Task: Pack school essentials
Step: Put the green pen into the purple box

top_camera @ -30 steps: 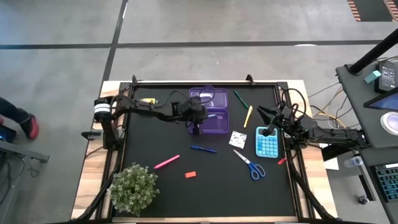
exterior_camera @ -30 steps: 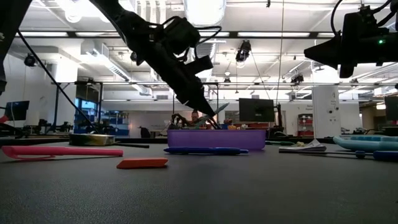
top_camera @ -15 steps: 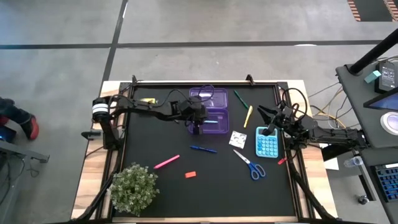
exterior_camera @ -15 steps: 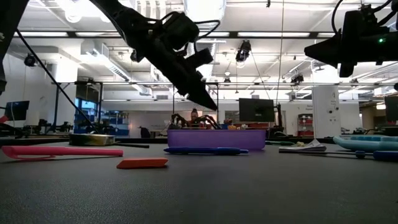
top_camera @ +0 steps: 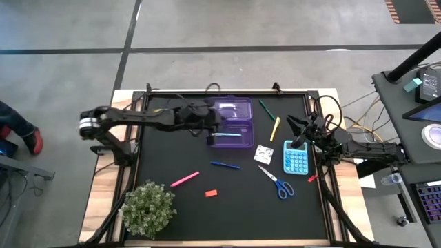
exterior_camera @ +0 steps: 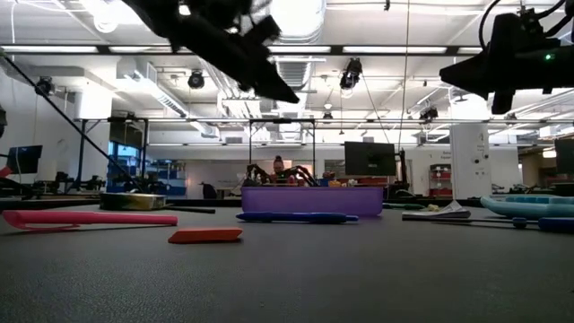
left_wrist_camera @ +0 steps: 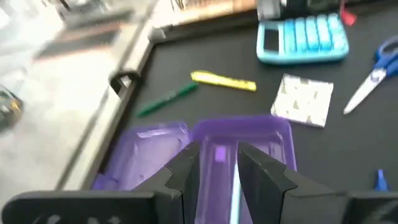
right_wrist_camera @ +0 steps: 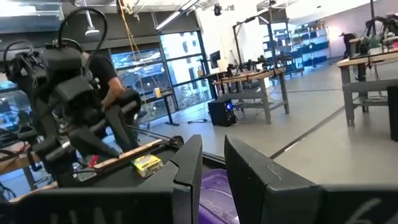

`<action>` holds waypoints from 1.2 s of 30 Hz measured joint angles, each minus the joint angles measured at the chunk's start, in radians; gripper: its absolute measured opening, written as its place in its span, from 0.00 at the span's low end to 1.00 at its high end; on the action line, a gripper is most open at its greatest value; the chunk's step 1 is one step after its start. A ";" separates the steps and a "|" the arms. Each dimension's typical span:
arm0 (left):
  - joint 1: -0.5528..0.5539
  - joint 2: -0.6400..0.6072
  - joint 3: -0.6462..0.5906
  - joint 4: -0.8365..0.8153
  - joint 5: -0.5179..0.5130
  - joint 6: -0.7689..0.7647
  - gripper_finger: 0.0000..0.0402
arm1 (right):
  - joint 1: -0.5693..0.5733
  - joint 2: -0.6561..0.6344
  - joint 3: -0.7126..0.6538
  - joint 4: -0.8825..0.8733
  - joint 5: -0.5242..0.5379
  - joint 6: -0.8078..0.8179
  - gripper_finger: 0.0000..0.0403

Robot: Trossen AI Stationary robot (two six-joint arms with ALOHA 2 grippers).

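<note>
An open purple box stands at the table's far middle, its lid folded back, with a teal pen lying inside. My left gripper hangs open and empty high above the box's left side. My right gripper waits open above the blue calculator. Lying flat on the mat are a green marker, a yellow marker, a white patterned square, scissors, a blue pen, a pink marker, a red eraser and a crayon box.
A bushy potted plant stands at the near left corner. A small red item lies by the right rail. The black mat is framed by a raised rail. Bare mat lies along the near edge, right of the plant.
My left gripper has risen from just above the purple box, its arm swinging out at the base. The thin pen at its fingertips a second ago is gone from them; a teal pen lies in the box.
</note>
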 joint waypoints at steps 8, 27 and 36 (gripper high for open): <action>0.000 -0.194 -0.233 0.346 0.000 0.003 0.22 | 0.000 0.148 0.107 -0.038 0.002 0.027 0.15; 0.042 -0.320 -0.550 0.826 -0.115 0.082 0.22 | -0.211 0.908 0.825 -0.746 -0.057 0.286 0.15; 0.042 -0.320 -0.556 0.826 -0.126 0.080 0.22 | -0.489 1.279 1.131 -0.992 -0.321 0.185 0.15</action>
